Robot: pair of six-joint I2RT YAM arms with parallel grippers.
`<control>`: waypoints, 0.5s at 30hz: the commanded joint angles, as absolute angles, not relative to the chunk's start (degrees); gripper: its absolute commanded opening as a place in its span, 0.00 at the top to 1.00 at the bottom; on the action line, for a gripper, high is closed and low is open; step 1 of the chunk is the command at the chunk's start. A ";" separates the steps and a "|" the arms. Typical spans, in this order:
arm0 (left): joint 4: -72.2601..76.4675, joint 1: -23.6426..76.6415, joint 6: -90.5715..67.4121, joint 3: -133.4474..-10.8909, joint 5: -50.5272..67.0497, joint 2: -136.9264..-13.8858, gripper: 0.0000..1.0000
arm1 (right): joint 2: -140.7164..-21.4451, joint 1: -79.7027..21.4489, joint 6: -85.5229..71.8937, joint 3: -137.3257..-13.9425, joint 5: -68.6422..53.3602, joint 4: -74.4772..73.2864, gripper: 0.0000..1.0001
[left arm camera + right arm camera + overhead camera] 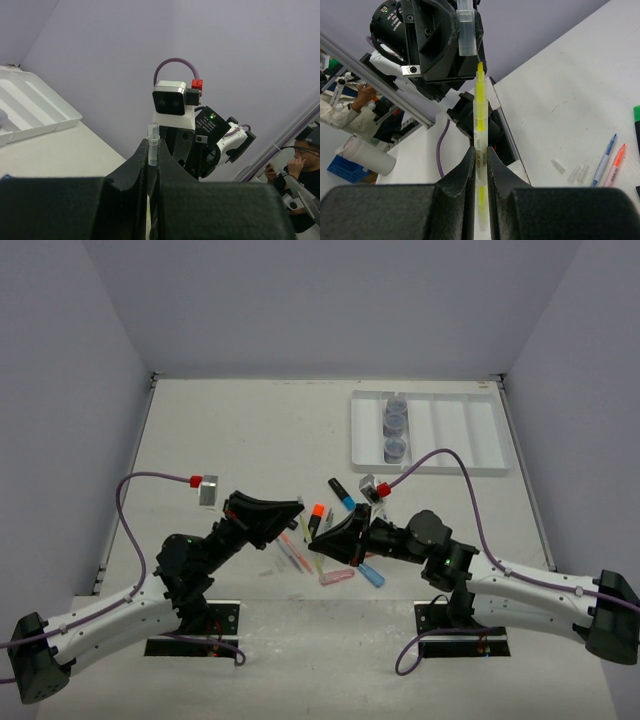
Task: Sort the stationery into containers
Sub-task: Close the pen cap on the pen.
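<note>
While the left gripper (152, 162) pinches a clear cap (153, 142) upright between closed fingers, the right gripper (480, 165) is clamped on a yellow pen (480, 115), tip up. The pen tip sits just under the cap's mouth, very near it, not touching.

Top view: both grippers face each other mid-table, raised over the loose pile. Under and around them lie an orange-capped highlighter (316, 518), a blue-capped highlighter (342, 493), thin pens (295, 555), a pink capsule (337, 578) and a blue capsule (372, 573). Right wrist view: a blue pen (603, 161) and an orange pen (615, 165) lie side by side on the table to the right of the fingers, spare caps (577, 172) just beside them, and a green cap (636, 114) is cut off by the frame edge.

The tray (470, 430) sits far right, well apart from both grippers, close to the right wall. Three jars (395, 423) stand in a row in one compartment toward its left side. The right arm's cable (440, 455) arcs over near the tray's near edge. Bare table (250, 430) runs from the pile to the far wall, left of the tray. Walls close off the left, right and far sides.
</note>
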State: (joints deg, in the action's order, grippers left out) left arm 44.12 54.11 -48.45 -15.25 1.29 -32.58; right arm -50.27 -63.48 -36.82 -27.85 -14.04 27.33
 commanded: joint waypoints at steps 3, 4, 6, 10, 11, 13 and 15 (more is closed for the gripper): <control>44.76 54.14 -48.08 -14.86 0.35 -31.32 1.00 | -48.64 -64.07 -35.60 -30.41 -13.46 28.40 1.00; 44.33 54.14 -48.08 -14.85 0.35 -31.13 1.00 | -48.44 -64.07 -35.60 -30.41 -13.53 28.31 1.00; 43.70 54.14 -47.82 -14.85 -1.48 -30.77 1.00 | -48.25 -64.16 -35.51 -30.23 -13.45 28.04 1.00; 42.98 54.14 -48.06 -15.29 -1.60 -31.17 1.00 | -48.50 -64.33 -35.51 -30.06 -13.28 28.13 1.00; 43.11 54.14 -48.20 -15.25 -1.54 -31.33 1.00 | -48.56 -64.34 -35.47 -30.02 -13.23 28.25 1.00; 43.35 54.14 -48.51 -15.09 -1.44 -31.63 1.00 | -48.55 -64.34 -35.48 -29.92 -13.13 28.50 1.00; 43.58 54.14 -48.81 -14.98 -1.19 -32.26 1.00 | -48.41 -64.39 -35.45 -29.99 -12.83 28.46 1.00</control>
State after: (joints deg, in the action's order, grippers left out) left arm 43.15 54.11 -48.47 -15.20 -0.44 -31.32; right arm -49.00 -63.88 -36.49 -28.08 -14.00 26.95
